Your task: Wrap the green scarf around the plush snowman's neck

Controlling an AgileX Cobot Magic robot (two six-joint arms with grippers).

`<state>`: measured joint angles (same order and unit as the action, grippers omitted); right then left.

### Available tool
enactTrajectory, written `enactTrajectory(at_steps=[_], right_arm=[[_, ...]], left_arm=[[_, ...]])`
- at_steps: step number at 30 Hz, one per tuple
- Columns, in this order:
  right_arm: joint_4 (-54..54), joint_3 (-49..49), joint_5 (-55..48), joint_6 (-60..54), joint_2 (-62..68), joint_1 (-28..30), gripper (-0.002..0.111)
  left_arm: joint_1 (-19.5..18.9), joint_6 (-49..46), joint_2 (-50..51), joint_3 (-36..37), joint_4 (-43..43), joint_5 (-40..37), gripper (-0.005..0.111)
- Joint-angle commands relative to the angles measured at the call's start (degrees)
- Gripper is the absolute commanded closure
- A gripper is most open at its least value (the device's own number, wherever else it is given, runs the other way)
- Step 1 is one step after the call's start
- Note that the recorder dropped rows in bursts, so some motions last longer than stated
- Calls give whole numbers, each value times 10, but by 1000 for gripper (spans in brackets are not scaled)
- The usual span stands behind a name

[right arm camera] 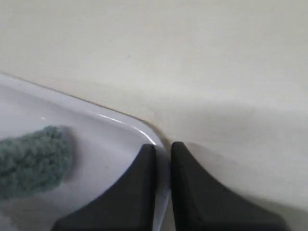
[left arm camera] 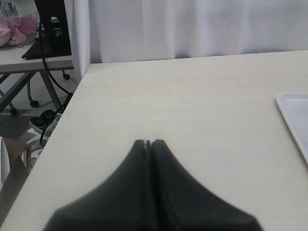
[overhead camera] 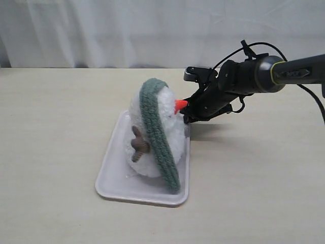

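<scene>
Right gripper (right arm camera: 162, 146) tilted down by plush snowman (overhead camera: 172, 133), seemingly clenched on tray rim, left gripper (left arm camera: 148, 142) closed

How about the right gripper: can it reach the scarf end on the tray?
Probably yes: the scarf end lies bare on the tray beside the right gripper, nothing between, though its jaws look shut.

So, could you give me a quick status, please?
Left gripper shut over table. Right gripper nearly shut by tray corner. Scarf draped over snowman's head, not yet wrapped.

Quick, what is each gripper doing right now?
Left gripper: closed, holding nothing.
Right gripper: closed on the white tray, at its rim.
</scene>
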<state>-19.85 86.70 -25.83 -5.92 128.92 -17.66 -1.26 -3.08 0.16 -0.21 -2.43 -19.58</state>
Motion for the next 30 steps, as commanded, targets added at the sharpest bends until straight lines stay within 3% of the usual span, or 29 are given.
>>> enactTrajectory(at_steps=[1, 25, 30], right_arm=[[10, -1, -30, -7, 4, 2, 104], [39, -2, -67, 55, -31, 3, 104], [45, -2, -92, 55, -31, 3, 91]], left_arm=[[-1, 1, -2, 2, 0, 6, 107], [-1, 1, -2, 2, 0, 6, 107], [-1, 1, -2, 2, 0, 6, 107]])
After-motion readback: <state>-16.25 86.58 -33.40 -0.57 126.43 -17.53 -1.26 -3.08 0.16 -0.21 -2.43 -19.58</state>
